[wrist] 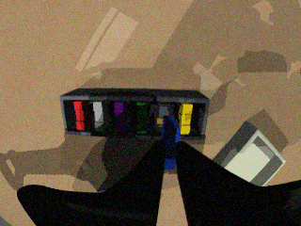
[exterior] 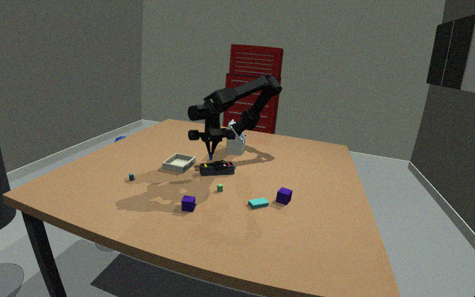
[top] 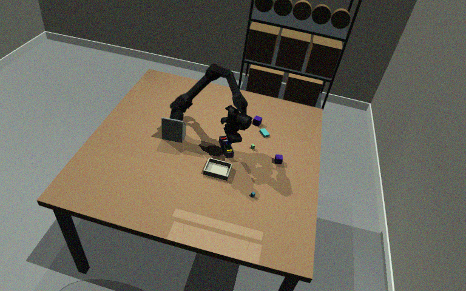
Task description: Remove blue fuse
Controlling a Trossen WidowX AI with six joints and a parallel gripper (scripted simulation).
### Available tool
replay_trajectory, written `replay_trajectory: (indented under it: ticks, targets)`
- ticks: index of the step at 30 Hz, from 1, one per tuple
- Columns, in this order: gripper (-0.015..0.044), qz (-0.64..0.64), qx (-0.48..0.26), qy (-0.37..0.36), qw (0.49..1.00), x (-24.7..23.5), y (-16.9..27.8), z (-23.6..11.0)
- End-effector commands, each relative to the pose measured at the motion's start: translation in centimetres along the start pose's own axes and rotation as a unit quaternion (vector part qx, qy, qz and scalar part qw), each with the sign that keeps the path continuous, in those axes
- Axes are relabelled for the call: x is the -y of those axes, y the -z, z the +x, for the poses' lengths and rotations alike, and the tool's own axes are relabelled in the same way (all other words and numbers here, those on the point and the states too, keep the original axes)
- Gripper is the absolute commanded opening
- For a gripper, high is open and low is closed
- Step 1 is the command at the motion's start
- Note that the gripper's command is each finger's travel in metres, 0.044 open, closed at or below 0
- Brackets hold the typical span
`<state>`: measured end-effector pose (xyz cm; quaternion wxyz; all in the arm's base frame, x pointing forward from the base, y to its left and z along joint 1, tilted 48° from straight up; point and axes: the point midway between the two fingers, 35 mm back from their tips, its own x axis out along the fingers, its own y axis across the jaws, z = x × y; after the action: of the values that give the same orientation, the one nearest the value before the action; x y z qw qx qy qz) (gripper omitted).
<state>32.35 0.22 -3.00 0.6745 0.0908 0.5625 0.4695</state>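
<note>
My gripper (wrist: 169, 147) (exterior: 210, 154) is shut on the blue fuse (wrist: 169, 137) (exterior: 210, 156) and holds it clear above the dark fuse block (wrist: 134, 96) (exterior: 217, 169) (top: 224, 147). In the wrist view the block still holds red, white, purple, green and yellow fuses, and the slot next to the yellow fuse is empty. The grey tray (exterior: 178, 163) (top: 216, 168) (wrist: 252, 157) stands beside the block, on the yellow-fuse end, apart from it.
Two purple cubes (exterior: 188, 203) (exterior: 283, 195), a teal bar (exterior: 258, 202), a small green block (exterior: 219, 187) and a small teal block (exterior: 131, 176) lie on the table. The arm's grey base block (exterior: 235, 146) stands behind the fuse block.
</note>
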Motion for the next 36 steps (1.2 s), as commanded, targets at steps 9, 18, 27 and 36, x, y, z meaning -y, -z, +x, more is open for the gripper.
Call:
replay_trajectory:
  ticks: [9, 18, 27, 36]
  targets:
    - [0.0000, -0.002, -0.003, 0.006, 1.000, 2.9, 1.5, -0.9]
    - [0.0000, -0.002, -0.004, 0.009, 1.000, 7.3, 4.6, -1.2]
    - [0.0000, -0.003, -0.004, 0.007, 1.000, 11.3, 8.4, -1.1]
    - [0.0000, -0.004, -0.003, 0.006, 1.000, 12.2, 9.6, -0.9]
